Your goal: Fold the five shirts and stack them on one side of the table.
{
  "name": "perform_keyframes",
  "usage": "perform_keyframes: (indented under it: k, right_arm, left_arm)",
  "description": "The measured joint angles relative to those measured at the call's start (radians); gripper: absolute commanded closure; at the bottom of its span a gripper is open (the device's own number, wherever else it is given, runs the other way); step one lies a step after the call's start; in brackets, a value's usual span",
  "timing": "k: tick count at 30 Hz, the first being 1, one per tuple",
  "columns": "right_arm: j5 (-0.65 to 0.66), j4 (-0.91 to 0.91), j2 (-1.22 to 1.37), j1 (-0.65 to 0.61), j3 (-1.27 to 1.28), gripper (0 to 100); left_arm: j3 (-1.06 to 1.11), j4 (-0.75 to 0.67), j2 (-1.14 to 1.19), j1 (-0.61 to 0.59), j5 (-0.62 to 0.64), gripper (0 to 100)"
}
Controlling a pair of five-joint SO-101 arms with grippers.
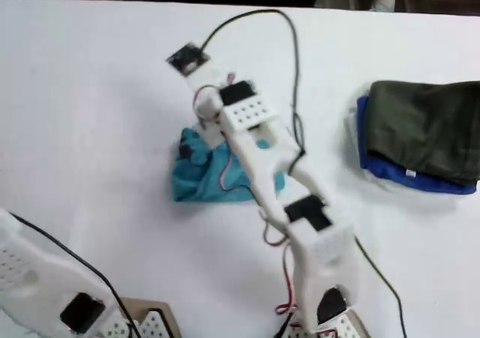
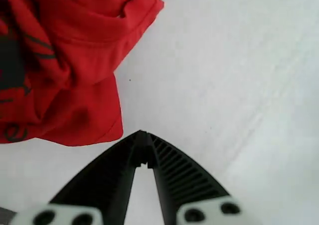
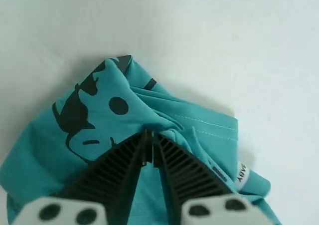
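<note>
A crumpled teal shirt (image 1: 210,173) with a black print lies bunched at the table's middle. My right arm (image 1: 247,117) hangs directly over it. In the right wrist view my right gripper (image 3: 149,141) is shut, with nothing in it, above the teal shirt (image 3: 99,120). A folded dark green shirt (image 1: 427,124) lies on a folded blue shirt (image 1: 390,169) at the right side of the table. A rumpled red shirt (image 2: 65,60) lies on the white table just beyond my left gripper (image 2: 143,144), which is shut with nothing in it. My left arm (image 1: 45,278) sits at the near left corner.
A black cable (image 1: 289,46) loops across the table from the right arm toward the far edge. Red wires (image 1: 285,278) hang at that arm's base. The white table (image 1: 90,113) stretches wide on the left.
</note>
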Motion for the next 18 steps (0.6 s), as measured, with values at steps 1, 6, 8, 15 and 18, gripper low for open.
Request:
perform_keyframes:
  k: [1,6,8,15,18]
  right_arm:
    - [0.0,0.018,0.021,-0.008,-0.029,97.8]
    - [0.0,0.133,0.049,-0.058,-0.153,97.8]
    - [0.0,0.186,0.049,-0.064,-0.227,97.8]
    - [0.0,0.261,0.118,-0.064,-0.324,97.8]
    - [0.0,0.282,0.178,-0.061,-0.308,97.8]
  left_arm:
    - [0.017,0.0,0.0,-0.002,-0.002,97]
    - [0.132,-0.025,0.0,-0.002,-0.002,97]
    - [0.176,-0.054,0.0,-0.002,-0.002,97]
    - [0.23,-0.098,0.0,-0.002,-0.002,97]
    - [0.23,-0.098,0.0,-0.005,-0.002,97]
